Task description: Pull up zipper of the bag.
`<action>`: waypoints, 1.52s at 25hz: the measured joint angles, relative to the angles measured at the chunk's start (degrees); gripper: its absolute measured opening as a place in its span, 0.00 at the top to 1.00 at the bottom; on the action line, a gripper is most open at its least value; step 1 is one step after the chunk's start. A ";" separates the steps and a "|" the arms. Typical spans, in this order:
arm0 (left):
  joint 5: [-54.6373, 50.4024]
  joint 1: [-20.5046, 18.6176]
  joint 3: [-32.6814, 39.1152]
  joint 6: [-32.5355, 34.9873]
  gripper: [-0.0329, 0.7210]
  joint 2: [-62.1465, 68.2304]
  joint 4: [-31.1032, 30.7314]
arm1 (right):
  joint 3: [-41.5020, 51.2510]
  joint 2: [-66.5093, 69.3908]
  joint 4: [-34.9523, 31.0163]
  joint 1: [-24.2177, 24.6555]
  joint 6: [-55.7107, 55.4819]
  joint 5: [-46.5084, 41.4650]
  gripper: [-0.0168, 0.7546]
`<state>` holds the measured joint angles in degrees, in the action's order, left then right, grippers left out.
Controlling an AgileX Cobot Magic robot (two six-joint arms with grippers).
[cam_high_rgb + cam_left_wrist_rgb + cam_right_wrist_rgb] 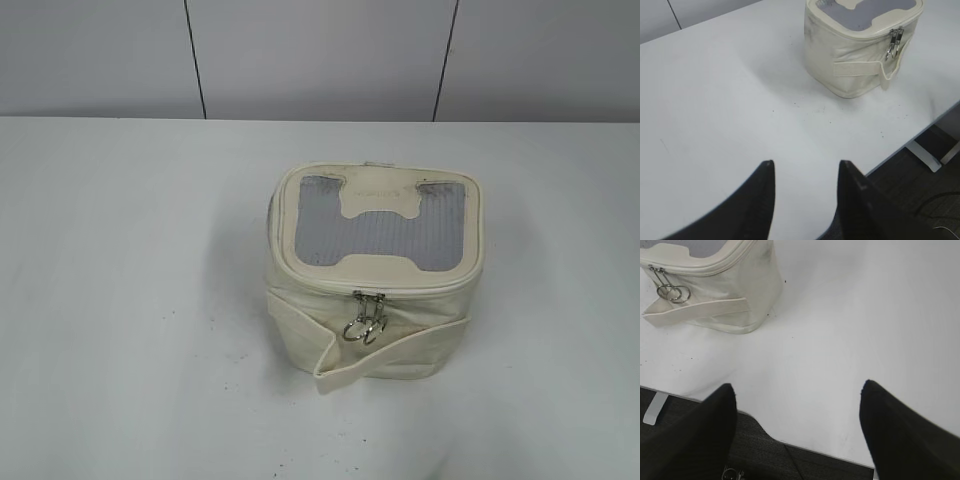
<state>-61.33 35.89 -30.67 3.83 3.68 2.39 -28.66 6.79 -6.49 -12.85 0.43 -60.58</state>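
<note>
Plain white desk (110,300) with a grey panelled wall (320,55) behind it, dark seams running down between the panels. The desk surface is matte and a bit speckled with tiny dark flecks.

Sitting about mid-desk is the bag (375,340), a small boxy thing in cream-white leatherette with rounded corners. It's closed, so can't see what's inside, if anything. The lid has a grey ribbed panel (385,232) and a smooth cream bone-shaped patch (378,195) laid over it. A flat band (395,355) of the same cream stuff wraps the body, and its slack middle sticks out in a fold at the front left.

The zipper (320,283) runs around the lid rim, and its two little silver sliders (368,300) sit side by side at the front, touching, with round ring pulls (362,330) hanging down over the band.

The left tool (805,172) hangs over bare desk near the edge, well apart from the bag, dark curved fingers (757,200) spread with nothing between them. The right tool (797,392) is also over the desk edge, spread even wider, holding nothing, bag off to its upper left.
</note>
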 joint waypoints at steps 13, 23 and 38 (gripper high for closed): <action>0.00 -21.53 0.00 0.00 0.56 0.00 0.10 | 0.00 0.00 0.00 13.78 0.00 0.04 0.24; 0.17 -33.95 0.00 0.00 0.56 -0.02 0.15 | 0.00 -7.17 0.00 15.14 0.00 0.13 0.24; 0.30 -34.02 0.00 0.00 0.62 -4.05 0.15 | 0.25 -7.27 -0.22 15.14 0.00 0.24 0.24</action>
<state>-61.03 1.88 -30.67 3.83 -0.37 2.54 -28.40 -0.48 -6.71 2.29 0.43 -60.34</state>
